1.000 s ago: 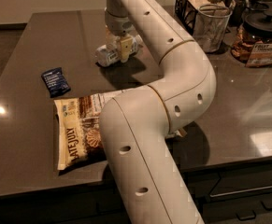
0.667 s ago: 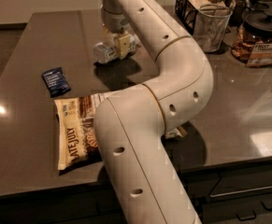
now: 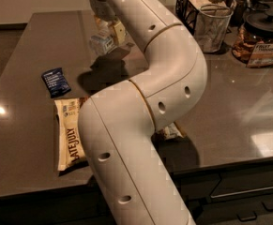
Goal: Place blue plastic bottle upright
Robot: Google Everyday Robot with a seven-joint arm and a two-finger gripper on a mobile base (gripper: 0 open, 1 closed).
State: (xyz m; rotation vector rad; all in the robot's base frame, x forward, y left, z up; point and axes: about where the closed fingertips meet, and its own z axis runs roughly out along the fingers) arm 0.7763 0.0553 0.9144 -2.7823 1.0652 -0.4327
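Note:
The blue plastic bottle [image 3: 100, 42] is small and clear with a whitish label. It hangs tilted, nearly on its side, above the far middle of the grey counter [image 3: 28, 46], and its shadow falls on the surface just below it. My gripper [image 3: 109, 32] comes down from the top of the view and is shut on the bottle's right end. The fingers [image 3: 119, 30] show as pale yellowish pads against the bottle. My white arm [image 3: 145, 107] curves through the middle of the view and hides part of the counter.
A small dark blue snack packet [image 3: 56, 82] lies left of the arm. A Late July chip bag [image 3: 69, 137] lies near the front edge. A wire mesh cup [image 3: 212, 27], a black wire basket [image 3: 188, 3] and a snack jar [image 3: 261, 43] stand at the back right.
The gripper has moved up and to the left with the bottle in it. The bottle now sits clear of the counter.

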